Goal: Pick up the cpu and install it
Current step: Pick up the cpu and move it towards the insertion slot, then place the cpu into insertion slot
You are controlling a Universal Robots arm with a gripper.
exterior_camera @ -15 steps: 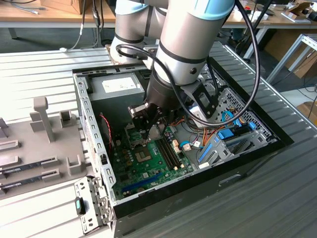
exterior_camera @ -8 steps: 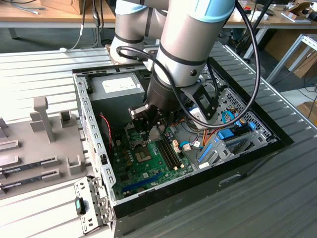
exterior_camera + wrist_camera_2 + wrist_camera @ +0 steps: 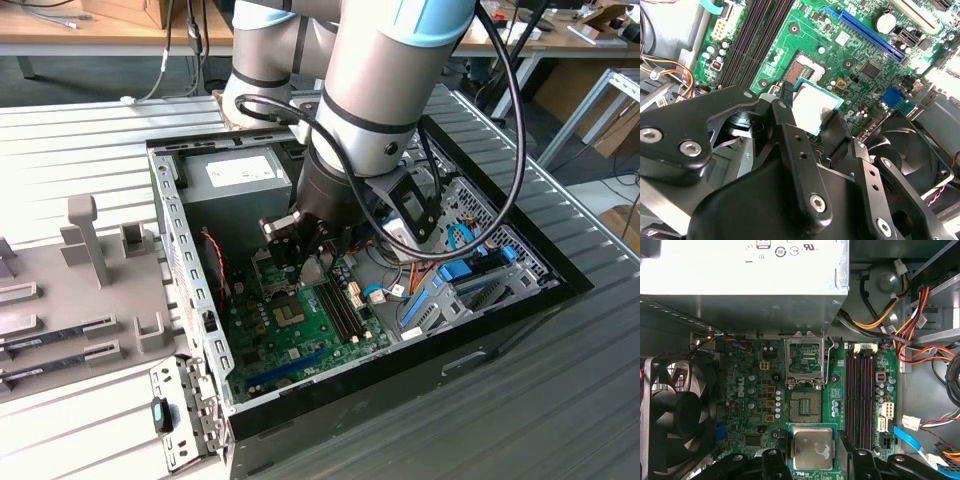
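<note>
My gripper (image 3: 305,257) reaches down into the open computer case (image 3: 185,250), just above the green motherboard (image 3: 300,345). It is shut on the cpu (image 3: 812,447), a thin square chip with a silvery top and a green rim. The black fingers (image 3: 847,452) press on two opposite edges of the chip. In the second wrist view the cpu (image 3: 812,104) hangs roughly level above the board. The bare socket (image 3: 805,407) lies beside the held chip, and its metal retention frame (image 3: 805,360) stands flipped open beyond it. The socket (image 3: 805,67) is uncovered.
A grey power supply (image 3: 740,265) fills the case's end beyond the socket. A black fan (image 3: 675,415) sits to one side and memory slots (image 3: 862,390) with loose coloured cables (image 3: 910,325) to the other. A grey fixture tray (image 3: 80,290) lies at the exterior view's left.
</note>
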